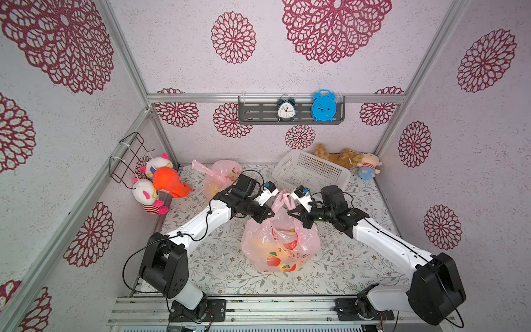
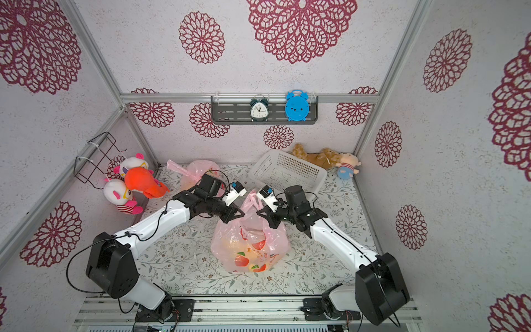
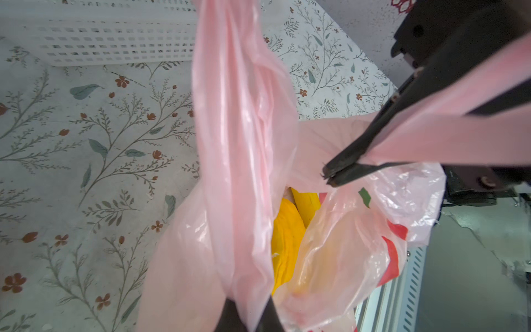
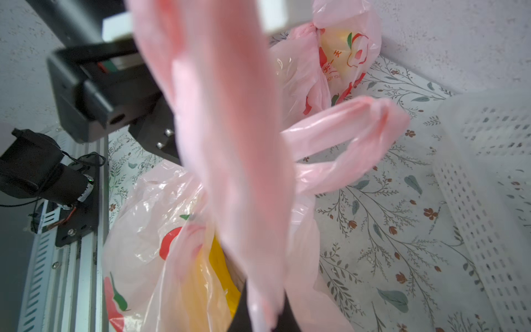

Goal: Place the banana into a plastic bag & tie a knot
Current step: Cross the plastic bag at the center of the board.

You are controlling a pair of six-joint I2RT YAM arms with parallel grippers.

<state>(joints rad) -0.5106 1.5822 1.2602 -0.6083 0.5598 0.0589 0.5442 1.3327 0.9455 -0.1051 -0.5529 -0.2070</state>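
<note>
Banana (image 3: pixel 287 235) inside pink bag (image 1: pixel 280 247), directly below both grippers. Left gripper (image 1: pixel 269 214), right gripper (image 1: pixel 289 214) — each clamped on one of handles (image 1: pixel 284 199). Strips upright, tips facing, equally near — crossing for knot likely next.

Orange Chinese print on plastic bag (image 1: pixel 280 247), "开" readable, rest crumpled

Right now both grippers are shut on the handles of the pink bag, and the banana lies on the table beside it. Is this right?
Not quite. The banana is inside the pink bag, not on the table beside it; the left wrist view shows this. The left gripper and right gripper are indeed shut on its handles.
</note>
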